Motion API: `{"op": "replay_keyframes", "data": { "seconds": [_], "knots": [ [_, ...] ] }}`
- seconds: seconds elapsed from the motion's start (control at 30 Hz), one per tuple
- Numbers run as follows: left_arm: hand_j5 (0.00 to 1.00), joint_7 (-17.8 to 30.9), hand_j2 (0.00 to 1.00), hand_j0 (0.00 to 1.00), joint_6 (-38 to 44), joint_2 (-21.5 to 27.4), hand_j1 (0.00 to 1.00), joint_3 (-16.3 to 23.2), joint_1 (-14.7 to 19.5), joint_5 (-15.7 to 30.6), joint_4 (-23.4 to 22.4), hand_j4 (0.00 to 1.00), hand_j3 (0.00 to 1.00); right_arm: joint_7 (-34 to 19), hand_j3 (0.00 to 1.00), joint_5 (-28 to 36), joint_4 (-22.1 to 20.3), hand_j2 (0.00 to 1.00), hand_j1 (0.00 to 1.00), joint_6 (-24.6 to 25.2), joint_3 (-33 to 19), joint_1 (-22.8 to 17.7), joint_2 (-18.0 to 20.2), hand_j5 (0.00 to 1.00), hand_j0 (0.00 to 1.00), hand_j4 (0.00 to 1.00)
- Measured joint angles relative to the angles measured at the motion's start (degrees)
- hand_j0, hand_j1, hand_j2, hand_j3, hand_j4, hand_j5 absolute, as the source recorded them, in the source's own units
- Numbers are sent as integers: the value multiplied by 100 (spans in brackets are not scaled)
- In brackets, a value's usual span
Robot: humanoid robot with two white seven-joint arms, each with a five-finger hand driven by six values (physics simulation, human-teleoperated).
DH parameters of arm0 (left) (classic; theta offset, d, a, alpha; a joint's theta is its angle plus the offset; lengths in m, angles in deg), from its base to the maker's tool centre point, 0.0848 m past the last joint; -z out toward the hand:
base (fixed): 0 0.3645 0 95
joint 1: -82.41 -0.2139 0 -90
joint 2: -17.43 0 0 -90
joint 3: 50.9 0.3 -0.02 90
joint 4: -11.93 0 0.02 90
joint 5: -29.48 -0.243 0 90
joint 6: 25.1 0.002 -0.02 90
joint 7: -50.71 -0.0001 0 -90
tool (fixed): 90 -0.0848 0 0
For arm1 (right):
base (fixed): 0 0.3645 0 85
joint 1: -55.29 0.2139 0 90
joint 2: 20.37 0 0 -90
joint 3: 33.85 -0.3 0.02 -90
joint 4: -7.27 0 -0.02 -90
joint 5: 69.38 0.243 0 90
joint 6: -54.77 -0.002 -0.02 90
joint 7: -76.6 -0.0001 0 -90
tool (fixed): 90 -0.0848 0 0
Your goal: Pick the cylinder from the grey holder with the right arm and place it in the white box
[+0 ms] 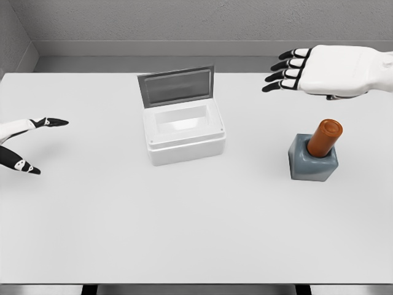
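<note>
I see a big white table (184,233) that fills most of my view. Behind the table's far edge runs a grey wall (202,18) with a paler strip (184,48) along its bottom, and a bit of grey floor (153,64) shows between that strip and the table. Under the table's near edge I can see two small dark bits (89,289), one to the left and one to the right, but I cannot tell what they are.

Cylinder (325,137) in holder (312,161) — right of box (184,133)
</note>
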Motion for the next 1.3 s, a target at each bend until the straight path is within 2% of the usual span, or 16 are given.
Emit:
{"op": "replay_keyframes", "data": {
  "seconds": [0.1, 0.2, 0.27, 0.33, 0.43, 0.5, 0.63, 0.77, 0.93, 1.3],
  "knots": [
    [100, -3, 100, 100, 0, -3, 100, 1, 0, 10, -14, 100, 100, 1, 100, 11, -12, 100, 100, 2, -83, 149, 79, 100, 100, 100],
    [100, -4, 100, 100, 0, -94, 100, 0, 62, 20, -12, 100, 100, 0, 100, 45, 50, 100, 100, 0, -298, 70, 541, 100, 100, 100],
    [100, 5, 100, 100, 2, -388, 100, -5, 219, 205, 8, 100, 100, 0, 100, 55, 84, 100, 100, 0, -440, 18, 905, 100, 100, 100],
    [100, 72, 100, 100, -1, -654, 100, -1, 211, 717, 22, 100, 100, 0, 100, 57, 84, 100, 100, 0, -500, -35, 1197, 100, 100, 100],
    [100, 387, 100, 100, 268, -812, 100, -8, 255, 1808, 5, 100, 100, 0, 100, 61, 14, 100, 100, 2, -294, -27, 1425, 100, 100, 100],
    [100, 483, 100, 100, 538, -862, 100, -23, 448, 2135, -230, 100, 100, 0, 100, 59, -12, 100, 100, 1, -64, -1, 1435, 100, 100, 100],
    [100, 558, 100, 100, 867, -926, 100, -50, 422, 2011, -572, 100, 100, 1, 100, 62, -32, 100, 100, 3, 523, 334, 1219, 100, 100, 100],
    [100, 578, 100, 100, 965, -1022, 100, -51, 457, 1729, -649, 100, 100, 0, 100, 66, -41, 100, 100, 1, 914, 325, 1069, 100, 100, 100],
    [100, 585, 100, 100, 925, -1099, 100, -64, 422, 1337, -659, 100, 100, 0, 100, 68, -42, 100, 100, 1, 1085, 325, 994, 100, 100, 100],
    [100, 586, 100, 100, 836, -1054, 100, -70, 422, 1268, -813, 100, 100, 1, 100, 64, -28, 100, 100, 2, 1261, 290, 919, 100, 100, 100]
  ]
}}
